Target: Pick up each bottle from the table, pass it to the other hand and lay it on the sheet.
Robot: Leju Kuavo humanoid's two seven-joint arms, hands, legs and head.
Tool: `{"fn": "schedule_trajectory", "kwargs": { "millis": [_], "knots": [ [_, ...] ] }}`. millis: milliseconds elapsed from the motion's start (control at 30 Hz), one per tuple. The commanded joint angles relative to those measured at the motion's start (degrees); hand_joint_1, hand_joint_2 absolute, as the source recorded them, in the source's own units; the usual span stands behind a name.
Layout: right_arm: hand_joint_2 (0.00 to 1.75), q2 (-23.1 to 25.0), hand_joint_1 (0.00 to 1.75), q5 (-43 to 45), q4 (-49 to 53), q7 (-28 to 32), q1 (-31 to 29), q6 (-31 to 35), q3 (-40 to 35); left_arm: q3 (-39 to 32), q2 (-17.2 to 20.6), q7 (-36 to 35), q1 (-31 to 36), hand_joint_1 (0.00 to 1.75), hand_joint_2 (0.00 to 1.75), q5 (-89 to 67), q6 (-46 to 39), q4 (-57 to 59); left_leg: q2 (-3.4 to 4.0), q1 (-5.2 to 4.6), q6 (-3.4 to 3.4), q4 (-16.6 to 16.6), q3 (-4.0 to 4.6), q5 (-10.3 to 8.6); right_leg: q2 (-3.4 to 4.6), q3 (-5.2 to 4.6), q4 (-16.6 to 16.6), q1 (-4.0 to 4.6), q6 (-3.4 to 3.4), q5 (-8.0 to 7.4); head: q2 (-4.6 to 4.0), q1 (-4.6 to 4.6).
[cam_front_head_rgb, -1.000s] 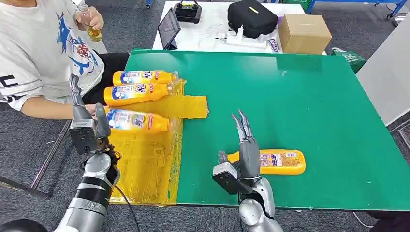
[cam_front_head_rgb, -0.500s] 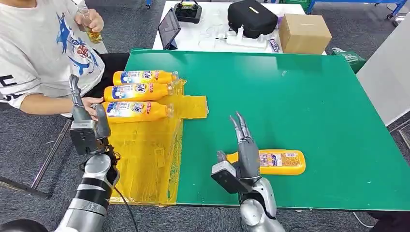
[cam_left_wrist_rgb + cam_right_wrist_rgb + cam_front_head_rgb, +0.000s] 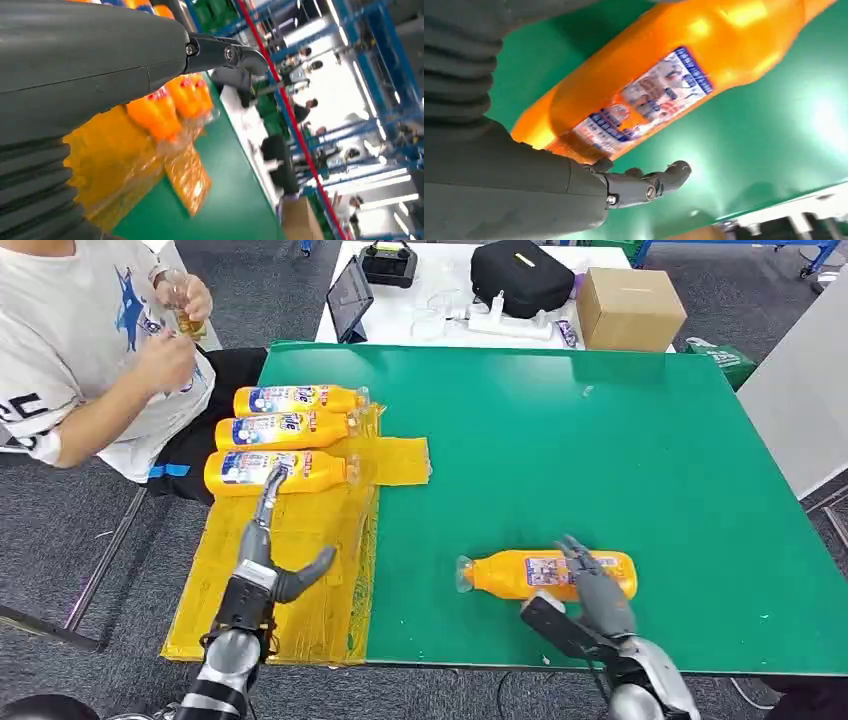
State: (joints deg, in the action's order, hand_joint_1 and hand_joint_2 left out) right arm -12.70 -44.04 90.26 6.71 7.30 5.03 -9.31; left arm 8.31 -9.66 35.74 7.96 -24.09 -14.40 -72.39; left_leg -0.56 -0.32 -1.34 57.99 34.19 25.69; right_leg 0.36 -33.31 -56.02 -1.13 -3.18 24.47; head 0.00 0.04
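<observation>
The left hand (image 3: 262, 575) hovers well above the yellow sheet (image 3: 300, 600), fingers spread and thumb out to the side, holding nothing. Just beyond its fingertips lie three orange bottles (image 3: 277, 470) side by side on the sheet's far end, caps pointing toward the green table (image 3: 600, 440). Past them a seated person (image 3: 80, 350) holds a small bottle in one hand.

To the right, well apart from the left hand, the last orange bottle (image 3: 530, 573) lies on its side on the table, clear cap pointing toward the sheet. The right hand (image 3: 595, 595) moves above its base end, fingers open over the label; the right wrist view puts the bottle (image 3: 664, 80) below the hand, with one dark finger (image 3: 649, 187) extended beside it, not yet closed. I judge this a move over the bottle, not a hold.

The bottle looks like smooth, glossy rigid plastic, probably full and fairly heavy, so it may roll or slip. Wrapping the fingers around the wide labelled body should be safest, leaving the neck end free for the left hand.
</observation>
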Motion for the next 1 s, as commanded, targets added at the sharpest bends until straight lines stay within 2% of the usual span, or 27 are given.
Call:
{"fn": "schedule_trajectory", "kwargs": {
  "millis": [33, 133, 433, 667, 700, 1000],
  "knots": [
    [1.75, -2.98, 0.00, 0.42, 4.38, -0.75, 3.46, -1.09, 3.83, 2.95, -0.17, -0.53, -0.59, 0.00, 1.75, -0.28, 0.06, -0.22, -0.05, 0.02, 0.05, -0.01, -0.02, -0.02, -0.08, 0.03, 0.00, 0.02, 0.08, 0.01, 0.00, 0.00],
    [1.75, -3.32, 0.00, 0.46, 4.84, -1.33, 3.54, -1.47, 3.63, 2.40, -0.28, -0.61, -0.35, 0.00, 1.75, -0.22, 0.30, -0.03, 0.04, 0.18, 0.16, 0.06, -0.27, 0.11, -0.07, 0.32, 0.02, 0.21, 0.23, 0.06, 0.00, -0.02],
    [1.75, -4.92, 0.00, -1.36, 1.03, -1.55, -0.24, -1.60, 4.81, 2.70, -0.50, -0.55, 0.92, 0.00, 1.75, -0.24, 0.91, 1.18, 0.07, 0.09, 0.05, 0.01, -0.12, -0.01, 0.02, 0.14, 0.02, 0.09, 0.08, -0.03, 0.00, 0.00],
    [1.75, -4.78, 0.00, -1.40, 1.03, -1.51, -0.13, -1.59, 4.70, 2.71, -0.46, -0.55, 0.90, 0.00, 1.75, -0.25, 0.94, 1.20, 0.03, 0.05, 0.06, -0.03, -0.14, -0.02, -0.01, 0.15, 0.02, 0.06, 0.08, -0.02, 0.00, -0.04],
    [1.75, -4.78, 0.00, -1.40, 1.03, -1.51, -0.13, -1.59, 4.70, 2.71, -0.46, -0.55, 0.90, 0.00, 1.75, -0.25, 0.94, 1.20, 0.10, 0.17, 0.15, 0.00, -0.35, 0.07, -0.01, 0.38, 0.07, 0.19, 0.21, 0.01, 0.00, -0.02],
    [1.75, -4.91, 0.00, -8.72, -12.06, -1.06, -10.02, -0.48, 2.66, 3.47, -0.86, -0.43, 3.27, 0.00, 1.75, 1.25, 2.14, 4.49, 0.12, 0.06, 0.02, -0.04, -0.16, -0.05, 0.06, 0.15, 0.04, 0.06, 0.05, -0.07, 0.00, -0.02]
  ]
}}
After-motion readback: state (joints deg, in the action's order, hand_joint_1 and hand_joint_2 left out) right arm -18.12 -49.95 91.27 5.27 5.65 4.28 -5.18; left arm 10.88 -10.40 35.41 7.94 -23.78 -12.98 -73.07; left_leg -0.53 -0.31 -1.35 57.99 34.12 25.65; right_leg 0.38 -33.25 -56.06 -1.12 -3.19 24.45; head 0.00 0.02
